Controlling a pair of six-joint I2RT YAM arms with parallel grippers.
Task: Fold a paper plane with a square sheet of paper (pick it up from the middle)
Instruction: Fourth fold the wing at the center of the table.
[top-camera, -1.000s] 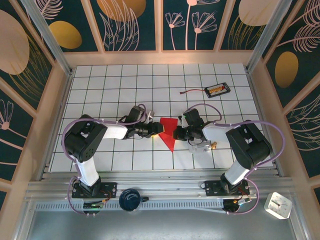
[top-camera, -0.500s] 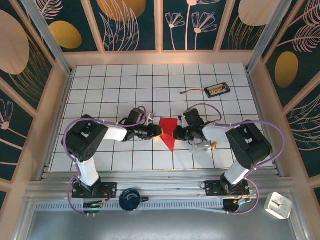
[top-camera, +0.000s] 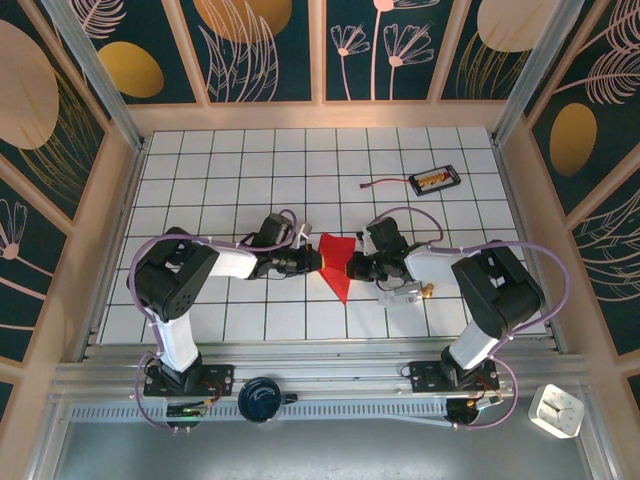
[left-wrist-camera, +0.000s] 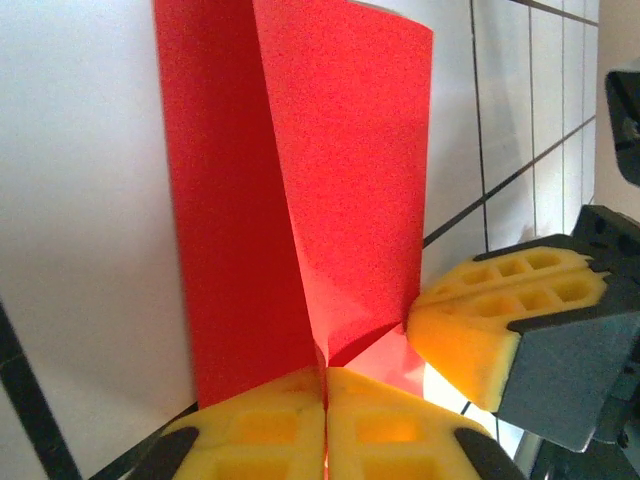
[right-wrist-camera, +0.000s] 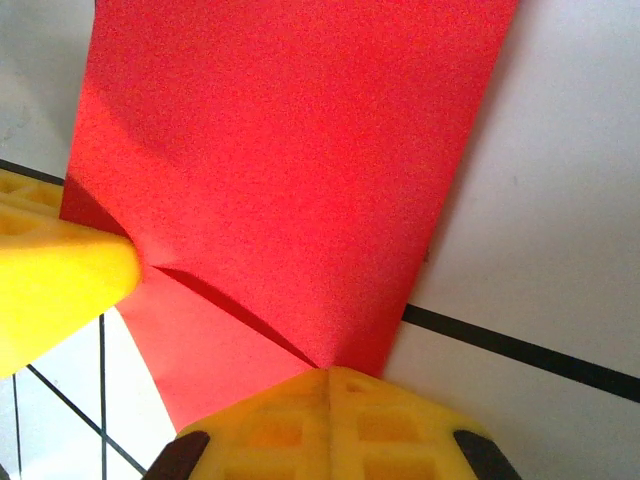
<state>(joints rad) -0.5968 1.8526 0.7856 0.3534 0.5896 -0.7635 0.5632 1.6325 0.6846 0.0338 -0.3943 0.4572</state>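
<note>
Paper plane (top-camera: 338, 264), half-formed, sits mid-tabletop (top-camera: 220, 180), a little toward the near edge, held between both arms.

Change since a second ago: left tool (top-camera: 318, 260) was standing partly apart at the paper's left edge; now clenched on it. The left arm has stayed in place. Right tool (top-camera: 353, 266) stays clenched on the right edge, position unchanged. The wide far end of the paper now looks a bit buckled, one corner lifted; before, it lay flatter.

Left wrist view: yellow pads (left-wrist-camera: 250, 430) meet with the red paper pinched at the seam; a crease runs away from the pinch, splitting the sheet into two panels. Right wrist view: same again, pads (right-wrist-camera: 330, 420) closed on a paper corner, a shallow fold fanning from the grip.

Room: bare white tiles far of the paper and to both sides beyond the arms. Black tray (top-camera: 435, 180) with cable well apart, far right. Small clear piece (top-camera: 403, 293) lies just beside the right wrist, near side. Wooden walls well apart.

Heading: long axis runs far to near, tilted slightly right. Point faces the near edge; broad end faces the far wall.
</note>
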